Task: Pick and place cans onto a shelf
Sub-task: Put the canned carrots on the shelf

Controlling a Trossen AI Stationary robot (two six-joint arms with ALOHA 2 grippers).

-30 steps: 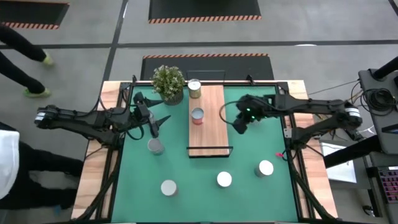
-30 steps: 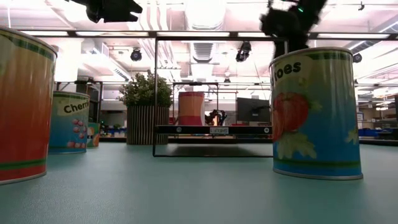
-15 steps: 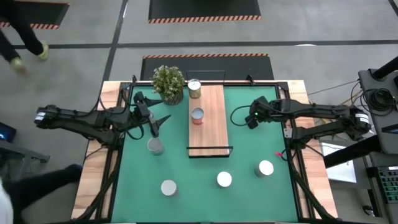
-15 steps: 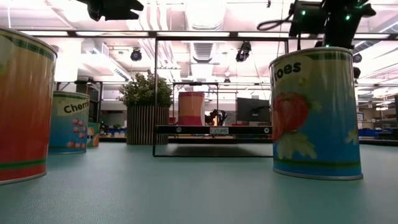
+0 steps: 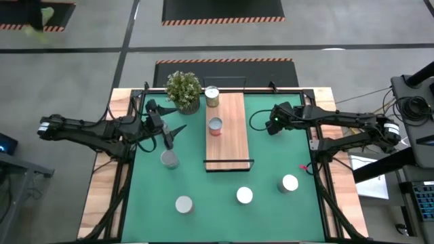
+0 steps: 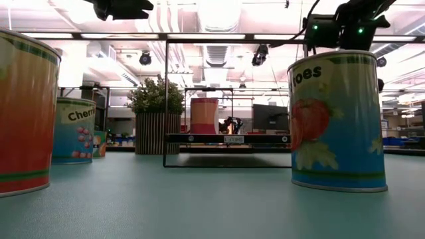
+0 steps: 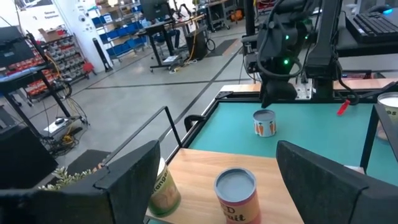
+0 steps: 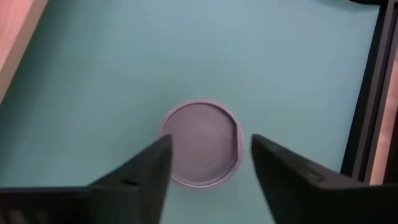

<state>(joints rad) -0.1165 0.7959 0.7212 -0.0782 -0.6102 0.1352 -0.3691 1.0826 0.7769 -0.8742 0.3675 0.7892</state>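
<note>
While two cans already stand on the shelf (image 5: 229,129), a gold-sided one (image 5: 212,96) at its far end beside the potted plant (image 5: 184,90) and a red-sided one (image 5: 215,126) near its middle, the others are still down on the green mat (image 5: 271,163). One can (image 5: 169,158) stands left of the shelf, and three more sit in a loose row toward the near edge: one at the left (image 5: 184,204), one in the middle (image 5: 244,196) and one at the right (image 5: 289,183). A further can (image 8: 201,151) lies directly under the right gripper (image 8: 208,163), which hangs over the mat to the right of the shelf with its dark fingers (image 8: 144,168) spread apart on either side of the can's round top, above it and not closed on it. From the left wrist view this same can (image 7: 265,122) stands upright on the mat below the right arm. The left gripper (image 5: 171,135) hovers over the mat left of the shelf, just beyond the can there, its jaws wide apart and holding nothing. At table height, a blue can (image 6: 337,119) with a tomato label fills the foreground.
</note>
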